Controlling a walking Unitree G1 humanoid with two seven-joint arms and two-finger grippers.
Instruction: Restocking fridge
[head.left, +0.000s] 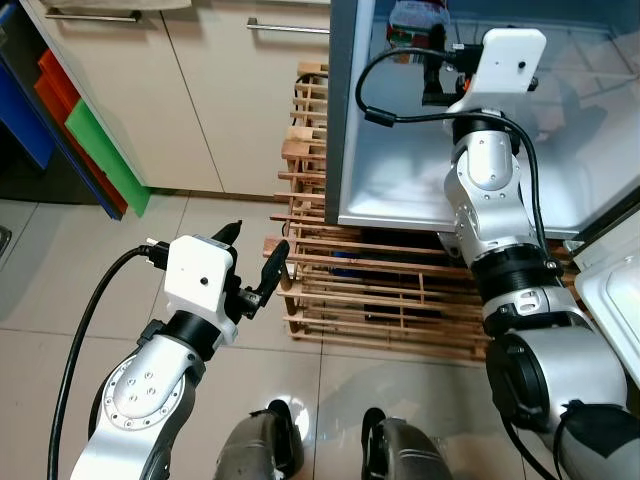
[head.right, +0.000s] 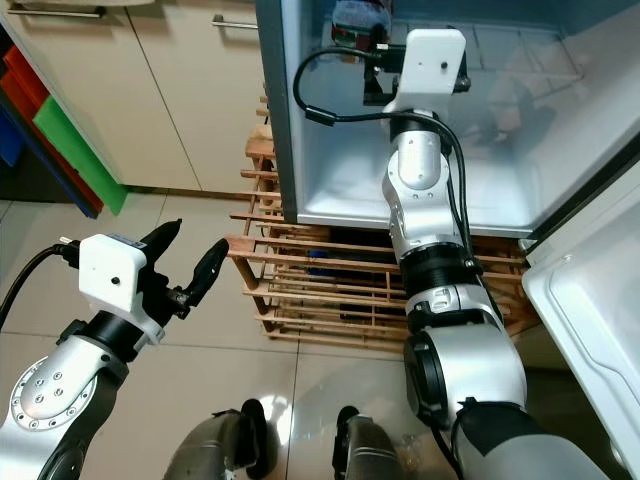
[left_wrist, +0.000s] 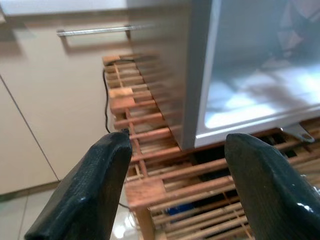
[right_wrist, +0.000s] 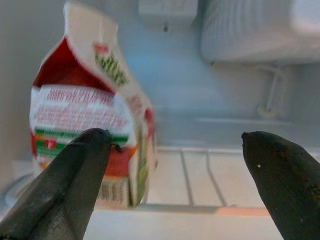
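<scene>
Where fridge gapes: one carton.

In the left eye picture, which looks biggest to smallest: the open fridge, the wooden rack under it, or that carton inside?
1. Fridge, largest as it looks.
2. Wooden rack.
3. Carton, smallest, though it sits farthest back and the right gripper partly hides it.

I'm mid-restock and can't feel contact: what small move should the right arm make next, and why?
Probably draw the right gripper straight back out of the white fridge. Its black fingers are spread wide, and the red-and-white gable-top carton stands upright on the wire shelf, apparently released. The left gripper hangs open outside, beside the wooden slatted rack.
</scene>
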